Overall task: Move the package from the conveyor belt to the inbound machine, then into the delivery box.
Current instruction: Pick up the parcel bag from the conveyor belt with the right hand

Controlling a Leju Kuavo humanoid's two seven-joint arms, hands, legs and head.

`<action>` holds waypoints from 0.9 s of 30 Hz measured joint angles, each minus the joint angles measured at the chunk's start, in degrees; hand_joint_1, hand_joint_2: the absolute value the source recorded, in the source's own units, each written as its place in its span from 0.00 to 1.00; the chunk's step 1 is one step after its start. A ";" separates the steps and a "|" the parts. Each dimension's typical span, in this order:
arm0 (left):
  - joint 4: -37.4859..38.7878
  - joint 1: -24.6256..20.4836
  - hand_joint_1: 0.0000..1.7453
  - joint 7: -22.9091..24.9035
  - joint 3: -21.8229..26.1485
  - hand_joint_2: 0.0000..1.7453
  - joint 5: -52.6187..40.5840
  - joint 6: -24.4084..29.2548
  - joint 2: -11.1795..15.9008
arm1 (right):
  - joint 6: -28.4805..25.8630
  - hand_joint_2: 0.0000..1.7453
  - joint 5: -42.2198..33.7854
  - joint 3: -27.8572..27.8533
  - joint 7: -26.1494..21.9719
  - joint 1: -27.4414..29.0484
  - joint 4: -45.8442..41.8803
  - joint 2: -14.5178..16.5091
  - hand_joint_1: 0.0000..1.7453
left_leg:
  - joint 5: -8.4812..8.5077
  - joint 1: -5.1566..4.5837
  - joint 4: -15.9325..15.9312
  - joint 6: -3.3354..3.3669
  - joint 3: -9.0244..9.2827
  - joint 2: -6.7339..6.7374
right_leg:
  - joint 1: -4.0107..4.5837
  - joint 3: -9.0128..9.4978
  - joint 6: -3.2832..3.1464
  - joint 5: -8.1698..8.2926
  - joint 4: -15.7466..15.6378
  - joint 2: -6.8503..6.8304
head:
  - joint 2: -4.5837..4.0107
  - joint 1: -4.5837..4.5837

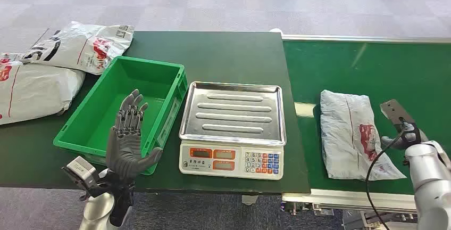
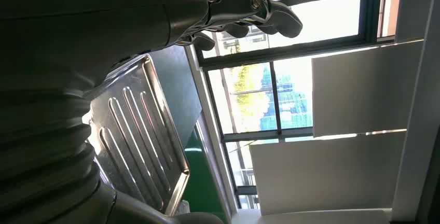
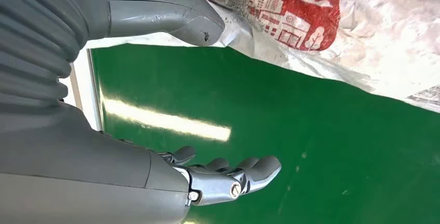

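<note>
A white-grey plastic package (image 1: 351,134) with red print lies flat on the green conveyor belt (image 1: 372,70). My right hand (image 1: 405,136) is at its near right edge, low over the belt. In the right wrist view this right hand (image 3: 78,105) holds nothing: the thumb (image 3: 171,19) is by the package (image 3: 337,22) and the fingers (image 3: 238,175) are stretched over bare belt. My left hand (image 1: 126,142) is raised, fingers spread, in front of the green delivery box (image 1: 101,113). The scale with a steel tray (image 1: 232,113) stands between box and belt.
Two more printed packages (image 1: 37,81) (image 1: 85,43) lie on the dark green table left of the box. The left wrist view shows the left hand (image 2: 104,27), the steel tray (image 2: 140,136) and windows behind. The belt's metal rail (image 1: 340,198) runs along its near edge.
</note>
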 joint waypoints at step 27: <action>3.82 -4.84 0.00 0.88 -1.12 1.00 0.60 -2.36 -0.15 | 26.60 1.00 1.59 1.56 5.44 2.58 1.80 1.12 0.00 | -0.03 0.04 0.00 0.01 0.22 0.08 | 0.05 0.21 0.00 0.00 -0.04 0.09 | 0.01 0.01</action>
